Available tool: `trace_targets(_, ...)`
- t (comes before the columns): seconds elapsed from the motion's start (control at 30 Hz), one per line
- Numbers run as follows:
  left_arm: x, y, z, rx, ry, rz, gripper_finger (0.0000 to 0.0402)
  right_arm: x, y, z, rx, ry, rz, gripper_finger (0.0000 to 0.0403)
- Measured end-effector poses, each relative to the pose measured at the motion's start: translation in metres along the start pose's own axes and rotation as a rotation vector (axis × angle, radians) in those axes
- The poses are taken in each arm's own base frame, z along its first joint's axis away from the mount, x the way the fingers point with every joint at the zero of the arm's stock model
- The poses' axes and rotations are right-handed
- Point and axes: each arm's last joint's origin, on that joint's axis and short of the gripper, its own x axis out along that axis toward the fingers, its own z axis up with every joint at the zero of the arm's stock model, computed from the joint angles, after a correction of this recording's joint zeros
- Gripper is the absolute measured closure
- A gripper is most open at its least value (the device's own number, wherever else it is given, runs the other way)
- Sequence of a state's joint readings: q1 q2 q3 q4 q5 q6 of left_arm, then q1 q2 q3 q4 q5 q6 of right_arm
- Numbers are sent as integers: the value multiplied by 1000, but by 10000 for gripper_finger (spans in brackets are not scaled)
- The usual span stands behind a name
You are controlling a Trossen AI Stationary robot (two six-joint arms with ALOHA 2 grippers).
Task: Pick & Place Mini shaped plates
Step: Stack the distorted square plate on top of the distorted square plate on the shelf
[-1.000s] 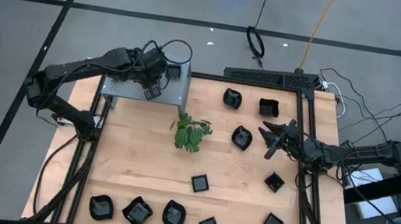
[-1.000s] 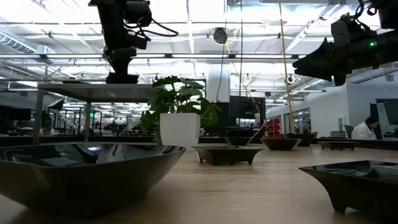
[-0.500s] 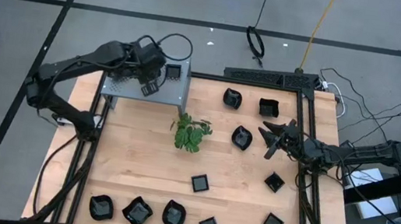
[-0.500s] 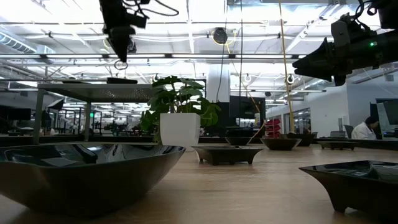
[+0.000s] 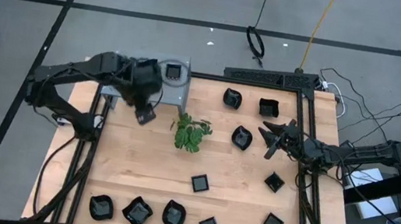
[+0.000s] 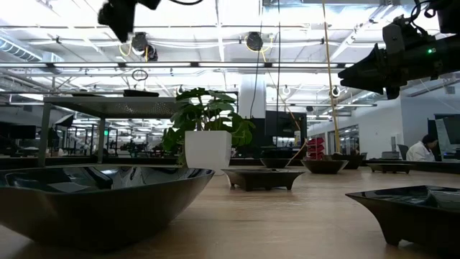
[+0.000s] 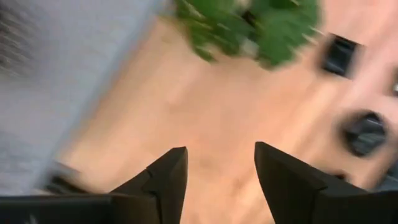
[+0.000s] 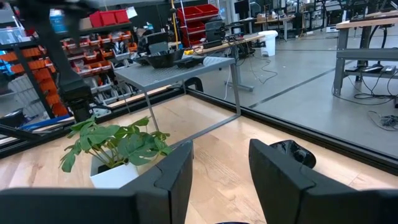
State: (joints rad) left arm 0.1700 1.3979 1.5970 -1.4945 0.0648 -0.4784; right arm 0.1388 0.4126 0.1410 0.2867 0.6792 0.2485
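Note:
Several small black glossy plates lie on the wooden table (image 5: 138, 166): a row along the near edge (image 5: 138, 212), more at mid right (image 5: 242, 137) and far right (image 5: 232, 98). Three plates rest flat on top of the grey perforated box (image 5: 176, 89) at the far left; some also show in the low view (image 6: 140, 93). My left gripper (image 5: 143, 112) hangs open high above bare wood beside the box's near side, pointing steeply down, with nothing between its fingers (image 7: 221, 165). My right gripper (image 5: 270, 133) waits open at the table's right edge (image 8: 221, 155).
A green potted plant (image 5: 191, 133) stands mid-table, just right of my left gripper. The grey box stands on legs (image 8: 174, 68) above the table. Bare wood lies between the plant and the near row of plates. Cables and a black frame (image 5: 268, 76) border the far edge.
My left gripper has let go of the plate on top of the grey box and risen off it. It has then swung off the box toward the table's near edge and tipped to point more steeply down. The plate stays on the box.

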Motion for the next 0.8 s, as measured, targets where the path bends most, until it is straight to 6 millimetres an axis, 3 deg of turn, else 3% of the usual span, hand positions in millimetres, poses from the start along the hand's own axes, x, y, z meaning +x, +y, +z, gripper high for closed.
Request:
trace_targets(0.17,2,-41,-22,-103,36,-85,212,0,0,0,0,0,0,259)
trace_targets(0.33,17,-86,-48,-224,101,-66,215,0,0,0,0,0,0,258)
trace_targets(0.53,58,-134,-74,-219,215,50,215,0,0,0,0,0,0,258)
trace_targets(0.8,120,-171,-93,-153,415,184,215,0,0,0,0,0,0,259)
